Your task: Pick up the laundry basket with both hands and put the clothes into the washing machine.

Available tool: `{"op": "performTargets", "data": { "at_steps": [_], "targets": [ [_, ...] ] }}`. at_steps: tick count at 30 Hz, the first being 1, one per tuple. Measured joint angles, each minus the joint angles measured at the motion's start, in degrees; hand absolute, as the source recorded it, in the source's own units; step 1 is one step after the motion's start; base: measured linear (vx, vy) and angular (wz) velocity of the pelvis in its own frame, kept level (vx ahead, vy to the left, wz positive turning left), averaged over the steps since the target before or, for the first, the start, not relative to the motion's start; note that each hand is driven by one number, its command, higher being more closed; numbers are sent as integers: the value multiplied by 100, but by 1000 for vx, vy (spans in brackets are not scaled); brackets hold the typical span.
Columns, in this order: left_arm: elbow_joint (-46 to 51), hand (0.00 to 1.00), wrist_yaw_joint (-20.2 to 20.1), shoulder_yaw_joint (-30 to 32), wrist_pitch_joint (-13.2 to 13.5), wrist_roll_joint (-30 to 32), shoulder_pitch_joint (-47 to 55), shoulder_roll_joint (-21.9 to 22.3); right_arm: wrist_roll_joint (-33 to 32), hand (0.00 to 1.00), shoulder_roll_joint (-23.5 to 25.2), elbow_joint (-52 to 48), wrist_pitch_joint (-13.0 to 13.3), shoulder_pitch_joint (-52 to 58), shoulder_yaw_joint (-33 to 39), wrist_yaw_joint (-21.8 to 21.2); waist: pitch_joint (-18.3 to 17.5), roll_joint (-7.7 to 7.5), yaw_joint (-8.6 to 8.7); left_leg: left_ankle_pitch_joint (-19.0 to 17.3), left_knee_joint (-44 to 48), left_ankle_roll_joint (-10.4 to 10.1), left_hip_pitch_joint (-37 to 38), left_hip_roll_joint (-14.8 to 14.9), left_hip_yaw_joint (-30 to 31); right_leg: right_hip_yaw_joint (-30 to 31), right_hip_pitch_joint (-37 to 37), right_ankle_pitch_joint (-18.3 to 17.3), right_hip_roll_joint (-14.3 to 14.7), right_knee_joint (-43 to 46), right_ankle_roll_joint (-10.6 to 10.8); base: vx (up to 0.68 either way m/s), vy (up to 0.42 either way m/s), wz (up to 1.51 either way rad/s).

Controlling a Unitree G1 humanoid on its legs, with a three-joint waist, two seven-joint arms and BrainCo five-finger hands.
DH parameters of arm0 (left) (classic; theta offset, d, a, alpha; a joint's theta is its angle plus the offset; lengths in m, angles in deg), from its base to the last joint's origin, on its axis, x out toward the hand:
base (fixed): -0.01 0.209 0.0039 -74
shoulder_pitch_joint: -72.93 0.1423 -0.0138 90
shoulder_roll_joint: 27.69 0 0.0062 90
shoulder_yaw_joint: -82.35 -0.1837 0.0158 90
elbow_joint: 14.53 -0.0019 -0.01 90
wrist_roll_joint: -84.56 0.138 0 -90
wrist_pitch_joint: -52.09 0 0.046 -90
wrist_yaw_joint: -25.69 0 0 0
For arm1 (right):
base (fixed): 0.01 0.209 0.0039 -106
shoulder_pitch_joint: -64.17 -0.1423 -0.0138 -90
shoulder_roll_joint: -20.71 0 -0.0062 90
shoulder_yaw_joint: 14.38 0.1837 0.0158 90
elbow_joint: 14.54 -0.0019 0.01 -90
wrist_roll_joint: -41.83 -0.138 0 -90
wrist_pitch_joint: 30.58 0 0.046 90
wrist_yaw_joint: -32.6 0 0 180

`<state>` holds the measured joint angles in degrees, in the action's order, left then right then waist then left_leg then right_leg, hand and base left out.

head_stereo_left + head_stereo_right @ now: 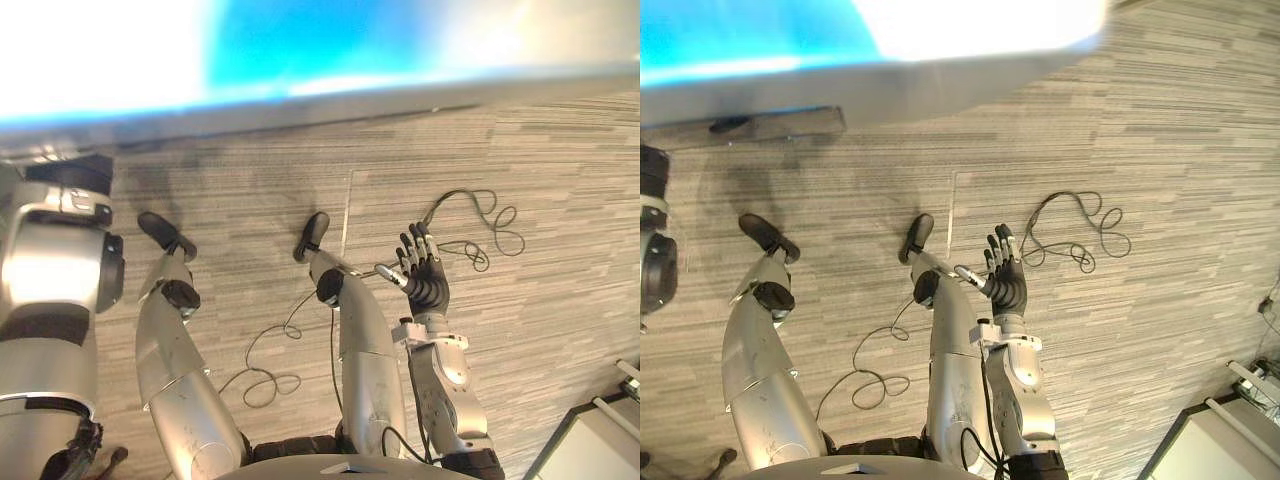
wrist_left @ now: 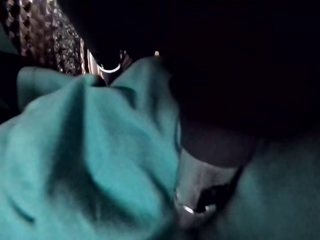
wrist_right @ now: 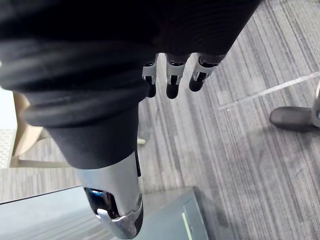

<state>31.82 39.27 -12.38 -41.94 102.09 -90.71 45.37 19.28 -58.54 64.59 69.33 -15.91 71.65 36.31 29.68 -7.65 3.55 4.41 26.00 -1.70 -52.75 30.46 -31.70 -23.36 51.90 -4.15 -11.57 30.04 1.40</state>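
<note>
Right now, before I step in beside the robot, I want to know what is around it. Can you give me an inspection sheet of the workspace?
Surface: grey striped carpet floor, flat.
Job's things: crumpled teal cloth lies against the left hand. A blurred blue-and-white shape runs across the top of the eye views; cannot tell whether it is the basket or the machine.
Clutter: nothing seen.
Hands: right hand is open, fingers straight, empty, above the carpet. The left hand is in the teal cloth, grip hidden.
Cables: nothing seen.
Surroundings: pale grey box on the robot's right; light wooden frame past the right hand.
</note>
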Motion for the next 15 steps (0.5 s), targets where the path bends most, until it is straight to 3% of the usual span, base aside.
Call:
{"op": "performTargets", "data": {
  "at_steps": [4, 10, 15],
  "targets": [
    [20, 0, -319, 1185, -239, 139, 1013, 273, 41, 0, 14, 15, -127, 360, -42, -196, -1, -2, -4, -19, -70, -23, 458, -26, -211, 21, -437, 105, 45, -308, -12, 55, 42, -8],
    [255, 0, -612, 3176, -201, -818, 2835, 639, 278, 0, 11, 55, -371, 410, -37, -246, -3, 1, -31, -56, -99, -71, 960, 14, -303, 44, -904, 111, 129, -507, -10, 33, -8, -9],
    [263, 0, -771, 3735, -200, -1242, 4252, 1471, 623, 0, -7, 110, -473, 517, 47, -361, -26, 32, -139, -246, 40, -125, 1308, 52, -295, 68, -1249, 66, 129, -467, 26, 4, -1, -1]
  ]
}}
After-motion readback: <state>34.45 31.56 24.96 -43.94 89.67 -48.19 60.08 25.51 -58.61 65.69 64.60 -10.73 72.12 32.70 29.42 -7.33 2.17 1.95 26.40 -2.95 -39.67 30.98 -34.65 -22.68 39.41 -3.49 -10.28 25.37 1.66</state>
